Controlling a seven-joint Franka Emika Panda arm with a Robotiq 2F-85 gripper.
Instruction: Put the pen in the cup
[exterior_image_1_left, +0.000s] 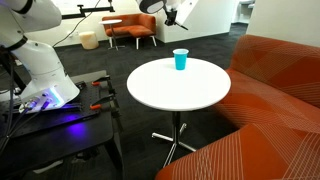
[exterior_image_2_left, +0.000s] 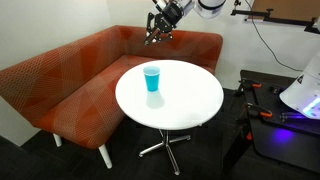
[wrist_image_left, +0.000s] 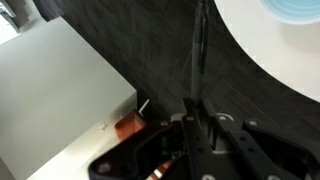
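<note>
The blue-teal cup (exterior_image_1_left: 180, 60) stands upright on the round white table (exterior_image_1_left: 180, 90), near its far edge; it also shows in the other exterior view (exterior_image_2_left: 151, 78). My gripper (exterior_image_2_left: 160, 27) hangs high in the air, off to one side of the table. In the wrist view the gripper (wrist_image_left: 197, 100) has its fingers close together on the thin dark pen (wrist_image_left: 197, 45), which sticks out past the fingertips. Part of the cup rim (wrist_image_left: 296, 8) and the table edge (wrist_image_left: 268, 55) show at the top right of the wrist view.
An orange corner sofa (exterior_image_2_left: 70, 80) wraps round the table. The robot base (exterior_image_1_left: 45, 75) stands on a dark cart (exterior_image_1_left: 60, 125) with tools. An orange armchair (exterior_image_1_left: 130, 30) and a small pouf (exterior_image_1_left: 89, 40) stand further back. A white wall stands on the dark carpet.
</note>
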